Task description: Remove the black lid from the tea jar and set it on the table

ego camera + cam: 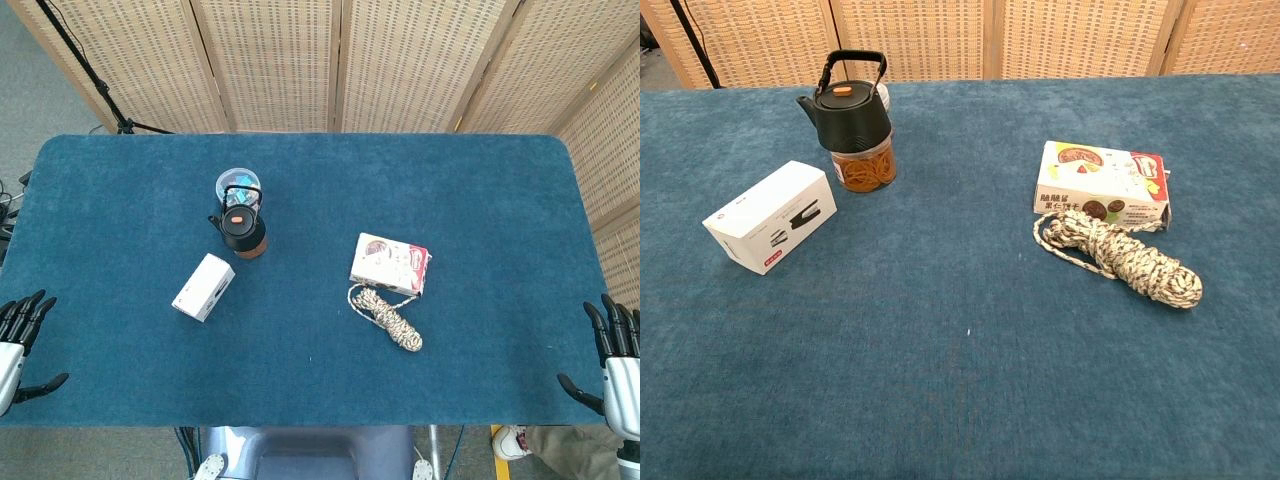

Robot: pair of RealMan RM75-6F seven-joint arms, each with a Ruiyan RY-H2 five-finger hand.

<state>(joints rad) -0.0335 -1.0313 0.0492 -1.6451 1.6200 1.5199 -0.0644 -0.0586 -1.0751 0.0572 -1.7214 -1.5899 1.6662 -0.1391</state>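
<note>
While both hands (22,335) (615,365) spread empty fingers | snack box (1102,186) print unreadable | black lid (845,105) on tea jar (865,165)

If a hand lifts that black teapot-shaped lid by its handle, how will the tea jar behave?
The black lid looks wider than the tea jar, so it's probably top-heavy and tippy. If the fit is snug, the small clear jar may lift too. The arched handle seems rigid.

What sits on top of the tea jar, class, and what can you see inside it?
A black lid shaped like a kettle, with a handle and an orange knob, caps the tea jar. Through the clear wall, orange-brown contents show; the part under the lid is hidden.
</note>
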